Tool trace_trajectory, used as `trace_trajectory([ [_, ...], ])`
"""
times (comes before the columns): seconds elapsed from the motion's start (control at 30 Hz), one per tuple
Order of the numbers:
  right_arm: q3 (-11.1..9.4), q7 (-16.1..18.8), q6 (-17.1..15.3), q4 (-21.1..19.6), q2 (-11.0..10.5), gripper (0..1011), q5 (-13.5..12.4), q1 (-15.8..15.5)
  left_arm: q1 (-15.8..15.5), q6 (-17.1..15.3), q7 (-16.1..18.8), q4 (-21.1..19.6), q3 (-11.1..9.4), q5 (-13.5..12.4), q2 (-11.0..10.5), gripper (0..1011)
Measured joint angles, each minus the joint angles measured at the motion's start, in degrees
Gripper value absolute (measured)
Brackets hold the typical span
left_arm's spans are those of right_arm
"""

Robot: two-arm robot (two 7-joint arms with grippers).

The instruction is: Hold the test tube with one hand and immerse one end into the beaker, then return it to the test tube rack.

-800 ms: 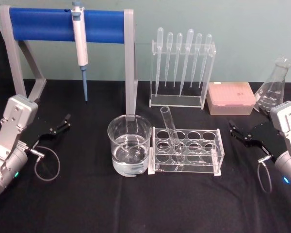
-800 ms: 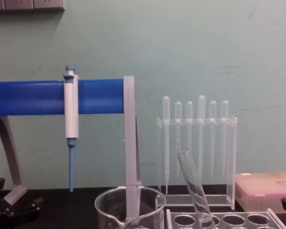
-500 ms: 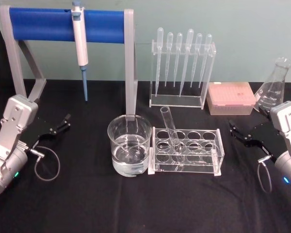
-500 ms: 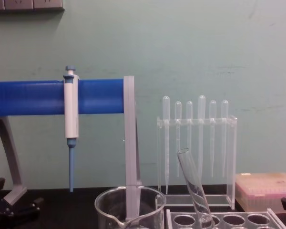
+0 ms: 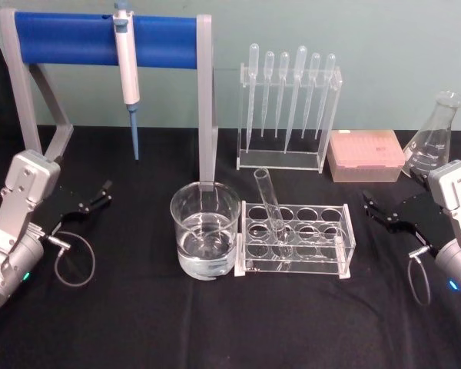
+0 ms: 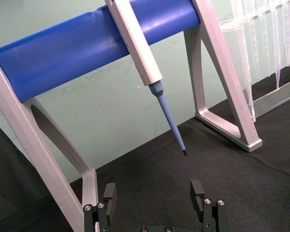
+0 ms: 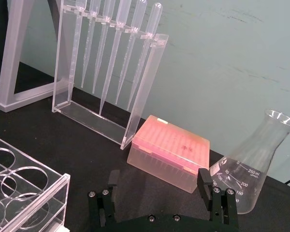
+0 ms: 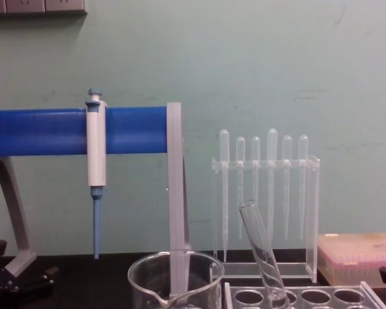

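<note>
The test tube (image 5: 270, 201) leans in a hole at the left end of the clear rack (image 5: 346, 240), open end up; the chest view shows the test tube (image 8: 260, 250) tilted beside the beaker (image 8: 145, 278). The beaker (image 5: 184, 232) holds some clear liquid and stands just left of the rack. My left gripper (image 5: 94, 201) rests open at the table's left, well away from the beaker, with nothing between its fingers (image 6: 109, 192). At the right, past the rack, my right gripper (image 5: 376, 209) also sits open and empty, as its fingers (image 7: 203, 180) show.
A blue-barred stand (image 5: 100, 40) with a hanging micropipette (image 5: 127, 73) stands at the back left. A clear holder with several plastic pipettes (image 5: 290, 108), a pink tip box (image 5: 366, 155) and a conical flask (image 5: 434, 138) line the back right.
</note>
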State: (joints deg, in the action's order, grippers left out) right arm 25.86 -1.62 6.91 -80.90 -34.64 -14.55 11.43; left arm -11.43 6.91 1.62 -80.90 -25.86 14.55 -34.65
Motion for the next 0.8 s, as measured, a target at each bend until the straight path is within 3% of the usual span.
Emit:
trace_trajectory([
  [0.3,0.0,0.0,0.0,0.0,0.0,1003,0.0,0.0,0.0,0.0,0.0,0.0,0.0,0.0,0.0,1000],
  [0.43,-1.3,1.5,-0.7,-2.1,-0.4,1003,-1.3,-0.2,0.0,0.0,0.0,0.0,0.0,0.0,0.0,1000],
  [0.63,-4.6,7.2,-4.0,-8.5,-3.0,1003,-6.6,-1.7,0.0,0.0,0.0,0.0,0.0,0.0,0.0,1000],
  [0.77,-6.4,14.0,-6.2,-12.7,-6.4,1003,-10.9,-2.6,0.0,0.0,0.0,0.0,0.0,0.0,0.0,1000],
  [0.8,-6.9,17.2,-7.2,-13.9,-7.8,1003,-12.7,-2.7,0.0,0.0,0.0,0.0,0.0,0.0,0.0,1000],
])
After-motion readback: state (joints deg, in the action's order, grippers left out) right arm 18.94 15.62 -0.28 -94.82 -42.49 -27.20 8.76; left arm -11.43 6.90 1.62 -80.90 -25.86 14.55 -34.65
